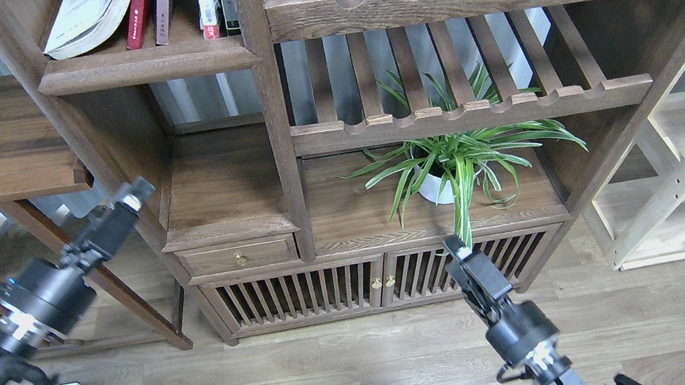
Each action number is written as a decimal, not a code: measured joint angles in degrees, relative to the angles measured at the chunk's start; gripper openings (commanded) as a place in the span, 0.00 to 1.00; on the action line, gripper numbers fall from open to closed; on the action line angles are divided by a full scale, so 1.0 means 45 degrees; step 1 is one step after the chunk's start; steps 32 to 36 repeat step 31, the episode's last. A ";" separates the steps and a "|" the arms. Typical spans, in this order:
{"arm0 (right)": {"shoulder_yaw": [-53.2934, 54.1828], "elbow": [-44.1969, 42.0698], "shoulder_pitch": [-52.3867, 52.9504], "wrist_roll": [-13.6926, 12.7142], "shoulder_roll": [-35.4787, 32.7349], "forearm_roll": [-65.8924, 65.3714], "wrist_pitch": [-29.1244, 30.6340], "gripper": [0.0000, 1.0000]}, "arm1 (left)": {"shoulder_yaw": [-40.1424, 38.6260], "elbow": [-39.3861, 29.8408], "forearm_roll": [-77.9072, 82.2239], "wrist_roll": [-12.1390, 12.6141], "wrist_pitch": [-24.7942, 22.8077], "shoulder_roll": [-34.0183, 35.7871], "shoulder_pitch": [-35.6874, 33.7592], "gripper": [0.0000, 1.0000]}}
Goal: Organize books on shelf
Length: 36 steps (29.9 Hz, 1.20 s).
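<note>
Head view shows several books upright on the solid dark-brown wood shelf (147,64) at top left, while a thick pale open paperback (86,20) leans askew beside them, seemingly left to straighten. Neither black left gripper (130,200) nor black right gripper (461,256) holds anything; their finger gaps I cannot tell

**Dark grained wood, paper and matt black**

The shelf (147,69) is dark-brown wood with open grain and a dull, satin finish. The books (86,20) show soft paper page edges and slightly glossy spines. The floor (315,373) is pale wood-look plank, smooth. Both end effectors, left (130,200) and right (456,250), look matt black.
</note>
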 measured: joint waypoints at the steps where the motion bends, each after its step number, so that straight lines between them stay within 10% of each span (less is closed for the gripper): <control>1: 0.0010 0.0049 0.0202 0.0001 0.0010 -0.0001 -0.0159 0.99 | 0.0067 0.0044 -0.0008 -0.0085 0.0000 -0.0179 0.0068 0.70; 36: 0.0057 0.0801 0.2740 0.0003 0.0796 0.0059 -0.2431 0.92 | 0.1551 0.0799 -0.2751 -0.0171 0.0000 -0.0537 -0.0219 0.73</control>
